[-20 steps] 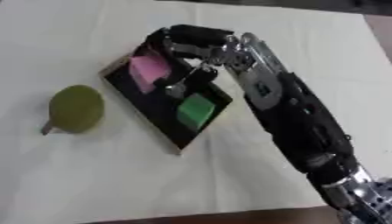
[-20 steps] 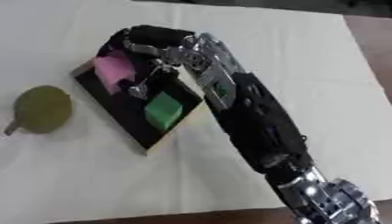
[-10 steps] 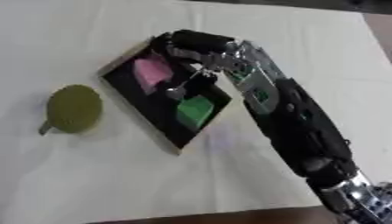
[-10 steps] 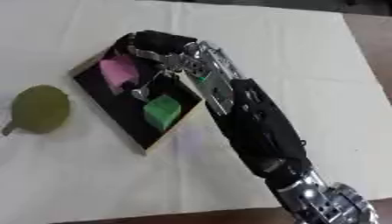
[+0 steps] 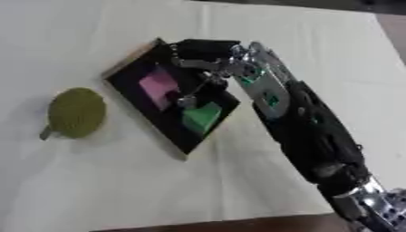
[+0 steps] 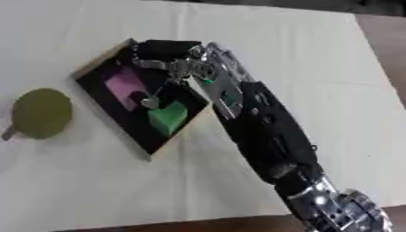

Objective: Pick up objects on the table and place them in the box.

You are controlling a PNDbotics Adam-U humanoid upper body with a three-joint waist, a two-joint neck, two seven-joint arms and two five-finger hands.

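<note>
White table (image 5: 333, 41) carries everything. Black box (image 5: 131, 86) lies askew at centre-left w/ pink block (image 5: 158, 84) and green block (image 5: 202, 117) inside. Olive round object (image 5: 77, 112) rests left of box, apart. Right hand (image 5: 208, 56) is over box's far part, fingers curled, holding nothing visible.

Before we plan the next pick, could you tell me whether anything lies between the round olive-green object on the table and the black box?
Nothing visible does. The round olive-green object sits on bare white tablecloth left of the black box. The right hand is over the box, which holds a pink block and a green block.
</note>
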